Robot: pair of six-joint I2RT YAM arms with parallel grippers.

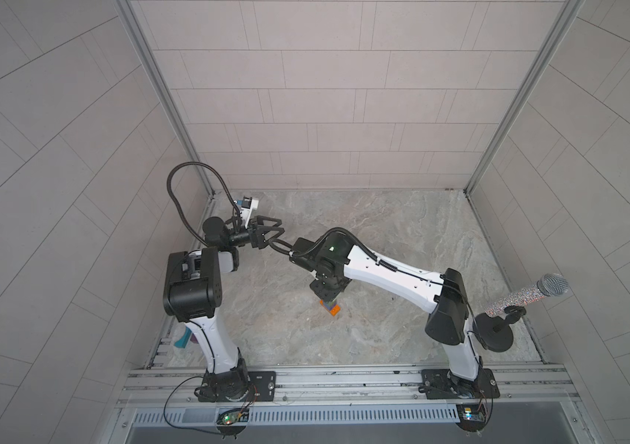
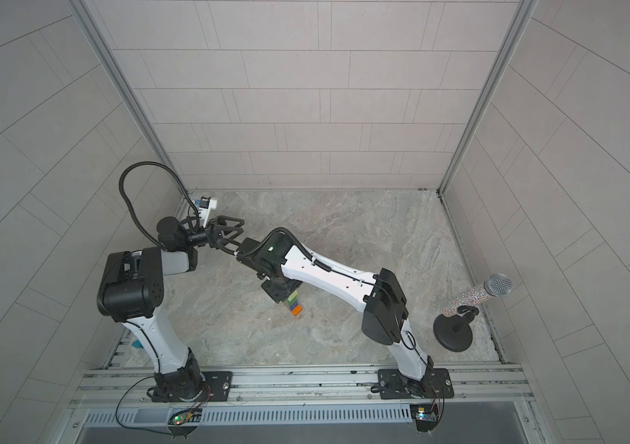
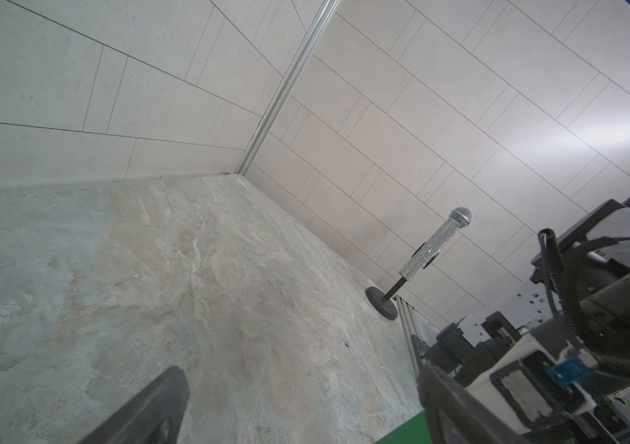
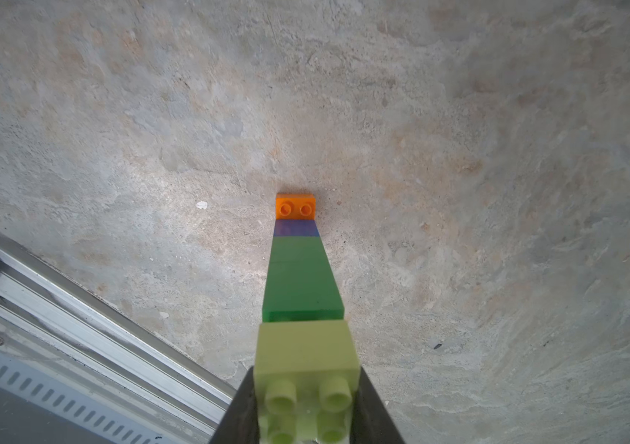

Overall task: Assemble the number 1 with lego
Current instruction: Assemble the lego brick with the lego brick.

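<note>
Right hand [image 4: 305,417]: it is closed on the number 1 [image 4: 298,250]. In the right wrist view the two fingers [image 4: 238,415] press the opposite sides of the lime brick [image 4: 305,350], whose studs face the camera. Nothing else is in the grip.

Number 1: you hold it as a bar running from the hand down towards the counter [image 4: 498,153]. From the hand the order is lime, two green bricks [image 4: 302,296], a blue brick [image 4: 297,228] and an orange brick [image 4: 295,207] at the far end. The orange brick sticks out on both sides of the bar, with two studs showing. Its end is at the counter surface or just above it; you cannot tell whether it touches.

In both top views the number 1 [image 1: 330,307] [image 2: 295,305] sits near the middle of the counter, below the right hand [image 1: 327,294] [image 2: 280,294], which points straight down and hides the bar's upper part.

Left hand [image 1: 272,230] [image 2: 230,228]: its jaws stand apart and hold nothing. The left wrist view shows the two fingers [image 3: 152,407] well apart with counter and a bit of a green piece showing between them. It is raised near the counter's far left corner, well apart from the number 1.

Other items: a glittered microphone [image 1: 529,296] [image 2: 479,294] [image 3: 436,246] leans in a black stand [image 1: 494,338] at the counter's right edge, near the right arm's base. A teal piece [image 1: 182,340] shows partly behind the left arm at the left edge; you cannot tell what it is. A metal rail [image 1: 344,378] [image 4: 75,307] runs along the near edge and carries both arm bases.
</note>
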